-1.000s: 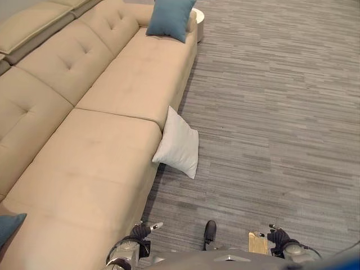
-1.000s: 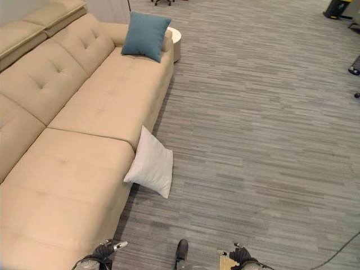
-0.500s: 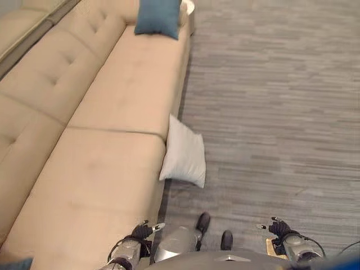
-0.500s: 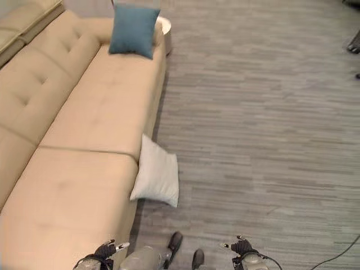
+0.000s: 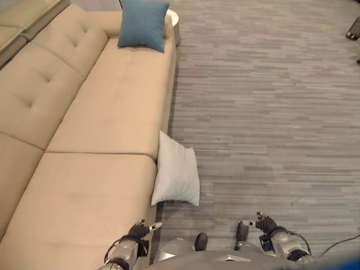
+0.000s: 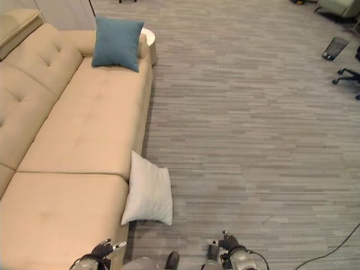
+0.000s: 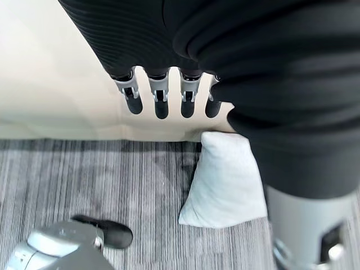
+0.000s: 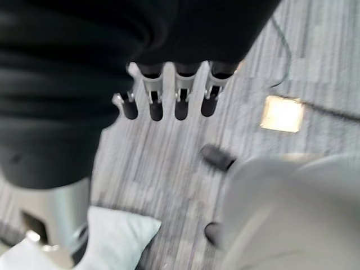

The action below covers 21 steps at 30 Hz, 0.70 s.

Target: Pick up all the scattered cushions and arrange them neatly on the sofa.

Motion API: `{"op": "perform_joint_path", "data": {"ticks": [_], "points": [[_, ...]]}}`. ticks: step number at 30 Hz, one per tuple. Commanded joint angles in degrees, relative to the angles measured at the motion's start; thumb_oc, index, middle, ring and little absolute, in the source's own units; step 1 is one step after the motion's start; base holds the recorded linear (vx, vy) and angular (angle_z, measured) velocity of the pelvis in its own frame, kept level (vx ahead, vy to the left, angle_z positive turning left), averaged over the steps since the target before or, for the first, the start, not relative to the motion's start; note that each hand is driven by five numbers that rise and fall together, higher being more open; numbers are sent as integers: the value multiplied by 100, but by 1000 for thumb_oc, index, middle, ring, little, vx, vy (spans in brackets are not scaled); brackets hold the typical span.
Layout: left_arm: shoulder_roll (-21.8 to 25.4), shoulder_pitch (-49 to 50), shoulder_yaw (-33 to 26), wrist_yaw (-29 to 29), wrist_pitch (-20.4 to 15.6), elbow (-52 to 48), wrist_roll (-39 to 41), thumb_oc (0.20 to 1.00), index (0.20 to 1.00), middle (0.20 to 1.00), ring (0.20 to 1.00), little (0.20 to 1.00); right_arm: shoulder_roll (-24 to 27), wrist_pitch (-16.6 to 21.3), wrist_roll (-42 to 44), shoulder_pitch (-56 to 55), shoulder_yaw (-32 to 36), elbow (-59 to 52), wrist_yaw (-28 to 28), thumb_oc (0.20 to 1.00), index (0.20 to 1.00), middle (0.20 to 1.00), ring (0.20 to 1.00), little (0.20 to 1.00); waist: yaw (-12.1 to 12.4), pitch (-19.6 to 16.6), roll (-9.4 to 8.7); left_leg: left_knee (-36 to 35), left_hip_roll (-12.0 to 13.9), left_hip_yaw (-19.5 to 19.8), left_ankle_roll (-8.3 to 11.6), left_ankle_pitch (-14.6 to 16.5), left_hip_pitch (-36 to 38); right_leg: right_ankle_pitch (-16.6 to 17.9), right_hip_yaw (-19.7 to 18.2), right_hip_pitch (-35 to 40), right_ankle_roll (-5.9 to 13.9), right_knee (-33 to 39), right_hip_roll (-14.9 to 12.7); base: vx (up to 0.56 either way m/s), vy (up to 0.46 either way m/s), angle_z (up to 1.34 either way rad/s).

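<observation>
With the left hand (image 5: 138, 230) and right hand (image 5: 264, 223) hanging low, fingers straight and empty, the approach seems underway: next, reach down to the white cushion (image 5: 176, 177) leaning on the floor against the sofa (image 5: 107, 112), whose far end holds the blue cushion (image 5: 143, 23).

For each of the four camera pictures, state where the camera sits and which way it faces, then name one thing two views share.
Left eye view: on the head, facing down at the sofa, white cushion and blue cushion; left hand and right hand at the bottom.
Right eye view: beside it, same scene.
Left wrist view: along the left hand's straight fingers to floor and sofa edge.
Right wrist view: along the right hand's fingers to the floor.
Shared: both wrist views show the white cushion.
</observation>
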State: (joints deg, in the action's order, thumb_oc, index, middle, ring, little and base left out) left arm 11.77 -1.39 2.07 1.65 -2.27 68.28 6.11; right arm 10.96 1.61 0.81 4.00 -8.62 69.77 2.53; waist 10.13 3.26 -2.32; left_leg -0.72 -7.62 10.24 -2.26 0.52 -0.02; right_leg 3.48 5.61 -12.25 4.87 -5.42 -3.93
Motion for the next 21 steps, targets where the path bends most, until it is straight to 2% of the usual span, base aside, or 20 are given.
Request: {"op": "perform_joint_path", "data": {"ticks": [1,2,3,4,6,9,10,12,13,14,16,17,18,20,21], "points": [[-189,-388,-30,-23,-141,5,9,1000,1000,1000,1000,1000,390,90,-45,140,16,-148,106,1000,1000,1000,1000,1000,169,260,84,-186,917,836,393,-144,-128,456,-90,390,-178,317,-81,84,-237,29],[-210,-423,-31,-46,-118,9,8,1000,1000,1000,1000,1000,417,78,-15,140,52,-142,108,1000,1000,1000,1000,1000,153,278,72,78,907,836,428,-159,-261,404,-52,440,-213,327,-55,61,-369,18],[-302,-571,86,-90,-100,2,9,1000,1000,1000,1000,1000,498,88,106,88,228,-154,194,1000,1000,1000,1000,1000,114,415,5,975,865,420,456,-309,-871,327,178,598,-290,391,-125,28,-277,21],[-302,-571,86,-90,-100,2,9,1000,1000,1000,1000,1000,498,88,106,88,228,-154,194,1000,1000,1000,1000,1000,113,413,5,977,865,421,456,-308,-874,327,179,596,-290,390,-125,25,-286,61],[-331,-615,163,-81,-107,2,7,1000,1000,1000,1000,1000,538,91,174,32,368,-130,257,1000,1000,1000,1000,1000,75,495,-68,1416,883,57,409,-315,-1202,285,350,733,-319,469,-174,63,-177,87],[-357,-612,120,-80,-130,157,55,1000,1000,1000,1000,1000,540,104,179,40,449,-2,294,1000,1000,1000,1000,1000,138,516,-79,1435,317,223,326,-53,-1381,214,331,835,-359,468,-59,159,-148,60],[-374,-584,121,-96,-117,264,38,1000,1000,1000,1000,1000,528,99,161,-19,501,6,294,1000,1000,1000,1000,1000,176,461,-56,1221,55,3,249,31,-1456,179,340,910,-356,480,28,254,-88,18],[-390,-537,119,-102,-79,225,8,1000,1000,1000,1000,1000,512,82,155,-70,484,-51,290,1000,1000,1000,1000,1000,286,415,19,1073,-277,-205,209,-66,-1655,87,244,1049,-390,477,213,242,-18,-4],[-380,-476,63,-120,-62,220,5,1000,1000,1000,1000,1000,532,72,124,-97,427,-43,280,1000,1000,1000,1000,1000,382,343,91,961,-375,-104,203,-120,-1623,-10,81,1096,-395,446,345,194,44,-33],[-365,-440,55,-122,-57,241,16,1000,1000,1000,1000,1000,535,62,105,-79,406,-27,236,1000,1000,1000,1000,1000,445,358,72,1125,-372,-33,247,-173,-1715,-16,5,1130,-387,363,336,231,71,-39],[-327,-402,5,-136,-45,267,28,1000,1000,1000,1000,1000,495,61,38,-37,310,-42,190,1000,1000,1000,1000,1000,526,271,79,1024,-453,246,179,-167,-1475,-53,-68,1125,-370,171,368,212,59,-57],[-303,-398,-10,-138,-56,279,63,1000,1000,1000,1000,1000,488,77,16,-34,286,-45,183,1000,1000,1000,1000,1000,524,279,74,1014,-409,259,148,-148,-1406,-32,-68,1102,-349,25,346,235,107,-71],[-314,-388,-70,-116,-51,309,35,1000,1000,1000,1000,1000,464,98,-48,19,200,-74,157,1000,1000,1000,1000,1000,532,257,106,836,-355,326,13,-82,-1168,10,-51,981,-263,-450,287,208,126,-52],[-287,-378,-104,-102,-33,252,62,1000,1000,1000,1000,1000,467,96,-64,103,172,-56,128,1000,1000,1000,1000,1000,517,243,175,720,-256,343,-59,-126,-1005,240,-23,749,-129,-1072,186,228,177,-15],[-283,-381,-73,-43,-51,235,10,1000,1000,1000,1000,1000,436,120,-76,114,127,-26,115,1000,1000,1000,1000,1000,356,229,402,493,-81,478,-140,-187,-637,594,23,259,-37,-2048,206,277,187,-41]]}}
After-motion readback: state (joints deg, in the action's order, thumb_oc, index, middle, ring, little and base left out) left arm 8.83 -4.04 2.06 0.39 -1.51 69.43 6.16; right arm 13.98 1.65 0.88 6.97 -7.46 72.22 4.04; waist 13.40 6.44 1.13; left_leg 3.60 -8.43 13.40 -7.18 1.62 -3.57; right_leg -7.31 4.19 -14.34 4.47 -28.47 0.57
